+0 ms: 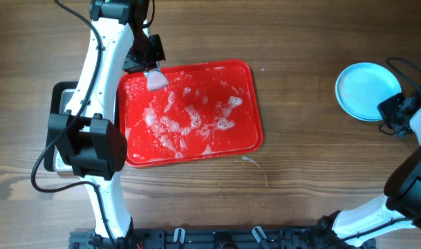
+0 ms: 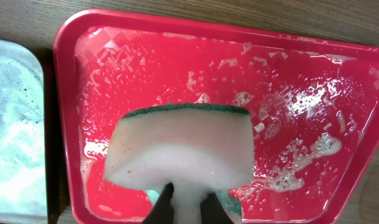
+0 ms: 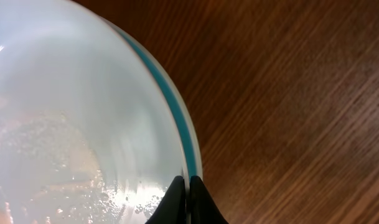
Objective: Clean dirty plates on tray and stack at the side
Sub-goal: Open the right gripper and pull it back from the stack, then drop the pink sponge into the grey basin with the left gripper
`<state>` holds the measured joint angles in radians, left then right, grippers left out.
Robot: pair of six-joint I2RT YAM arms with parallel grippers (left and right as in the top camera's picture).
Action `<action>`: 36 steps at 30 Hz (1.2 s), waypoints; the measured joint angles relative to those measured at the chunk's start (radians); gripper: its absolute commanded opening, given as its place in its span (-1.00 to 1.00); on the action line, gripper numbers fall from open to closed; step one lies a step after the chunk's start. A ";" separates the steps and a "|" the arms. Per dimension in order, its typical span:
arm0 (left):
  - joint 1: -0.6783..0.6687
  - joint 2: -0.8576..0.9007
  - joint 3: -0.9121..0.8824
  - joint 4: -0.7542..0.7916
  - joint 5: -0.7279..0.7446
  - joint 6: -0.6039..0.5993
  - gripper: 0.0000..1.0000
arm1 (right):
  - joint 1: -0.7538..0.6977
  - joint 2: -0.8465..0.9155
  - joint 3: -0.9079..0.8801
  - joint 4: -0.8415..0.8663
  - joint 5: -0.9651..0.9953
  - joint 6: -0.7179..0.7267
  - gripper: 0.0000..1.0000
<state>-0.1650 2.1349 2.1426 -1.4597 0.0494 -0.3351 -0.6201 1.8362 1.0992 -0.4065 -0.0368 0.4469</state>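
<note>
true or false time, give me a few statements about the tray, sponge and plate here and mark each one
1. The left gripper holds a sponge over the red tray. True.
2. A plate lies on the tray. False: the tray carries only suds; the plate sits on the table, off to the tray's right.
3. The right gripper pinches the plate's rim. True.
4. The sponge is green all over. False: it is mostly white, with a green layer along one edge.
</note>
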 measured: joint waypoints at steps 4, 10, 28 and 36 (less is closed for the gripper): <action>0.000 0.000 0.000 0.000 0.000 0.000 -0.92 | 0.000 0.002 0.000 -0.007 -0.019 0.000 0.15; 0.000 0.000 0.000 0.000 0.000 0.000 -0.92 | 0.002 -0.079 0.036 -0.112 -0.114 0.002 0.25; 0.105 -0.049 -0.001 -0.223 -0.147 -0.016 -0.92 | 0.744 -0.436 0.089 -0.162 -0.308 -0.063 0.44; 0.315 -0.309 -0.355 -0.072 -0.176 -0.044 -0.92 | 0.810 -0.374 0.088 -0.159 -0.275 -0.058 0.46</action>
<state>0.1505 1.8256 1.7874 -1.5314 -0.1265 -0.3790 0.1902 1.4624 1.1870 -0.5652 -0.3122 0.3889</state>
